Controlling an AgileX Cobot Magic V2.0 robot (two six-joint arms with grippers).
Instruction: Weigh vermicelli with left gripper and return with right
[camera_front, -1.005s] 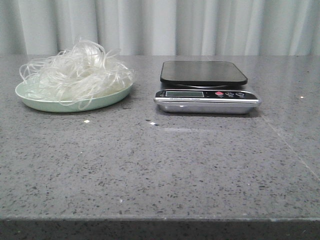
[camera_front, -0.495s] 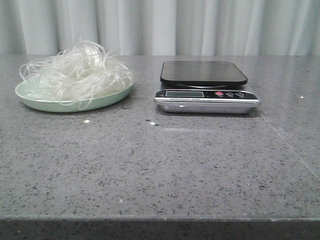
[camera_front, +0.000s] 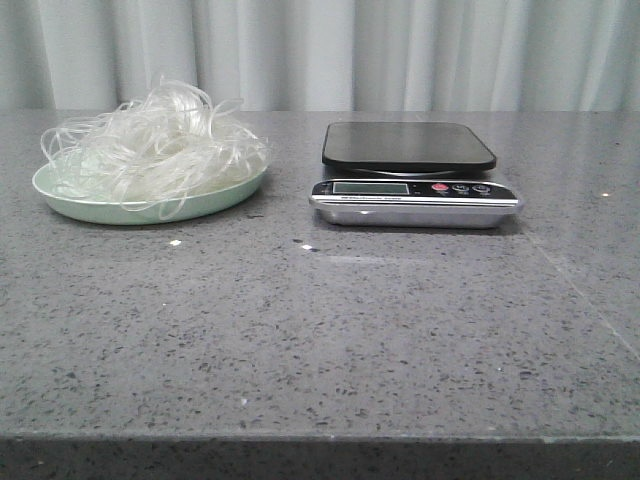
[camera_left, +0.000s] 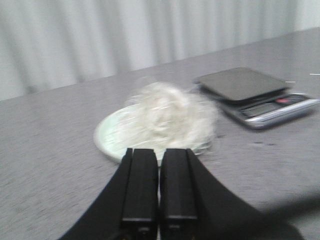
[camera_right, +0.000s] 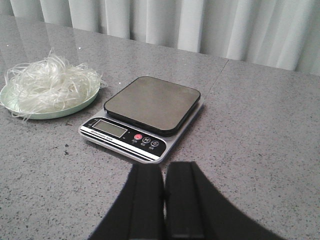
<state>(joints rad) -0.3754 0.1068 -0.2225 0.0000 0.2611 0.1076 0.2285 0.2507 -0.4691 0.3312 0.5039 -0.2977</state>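
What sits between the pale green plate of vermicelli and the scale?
Nothing: front view shows bare grey stone tabletop between the pale green plate and black-topped silver scale.

1 vermicelli nest (camera_front: 150, 140), 1 plate (camera_front: 110, 211), 1 scale (camera_front: 412, 185), 2 grippers (camera_left: 159, 190) (camera_right: 164, 200)

Vermicelli (camera_front: 150, 140) on plate (camera_front: 70, 205), left of scale (camera_front: 410, 175)

Both claws are closed up: left gripper (camera_left: 159, 187) blurry at bottom centre, right gripper (camera_right: 164, 200) same spot, sharp.
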